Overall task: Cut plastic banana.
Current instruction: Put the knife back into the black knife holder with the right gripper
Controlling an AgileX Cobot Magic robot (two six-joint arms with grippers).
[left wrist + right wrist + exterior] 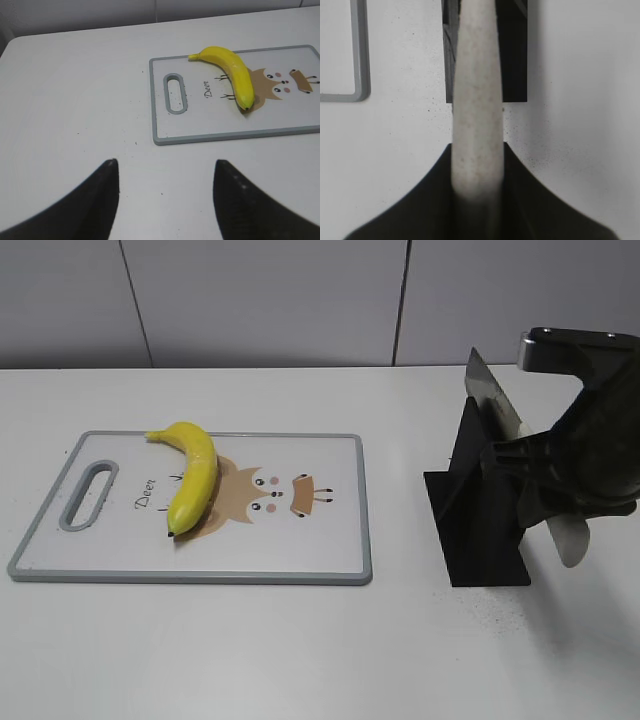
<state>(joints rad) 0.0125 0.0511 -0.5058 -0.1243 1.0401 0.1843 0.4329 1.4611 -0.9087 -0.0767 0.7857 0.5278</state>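
Observation:
The plastic banana [194, 474] lies on the left half of a white cutting board [300, 550] with a deer drawing; it also shows in the left wrist view [231, 74]. My right gripper [548, 490] is shut on the pale handle of a knife [476, 100], whose grey blade [494, 395] slants up over a black knife stand [480, 530]. My left gripper [165, 170] is open and empty above bare table, in front of the board's handle end; it is out of the exterior view.
The board [225, 132] has a grey rim and a slot handle [88, 495] at its left end. The stand sits right of the board with a gap of table between them. A wall runs behind the table.

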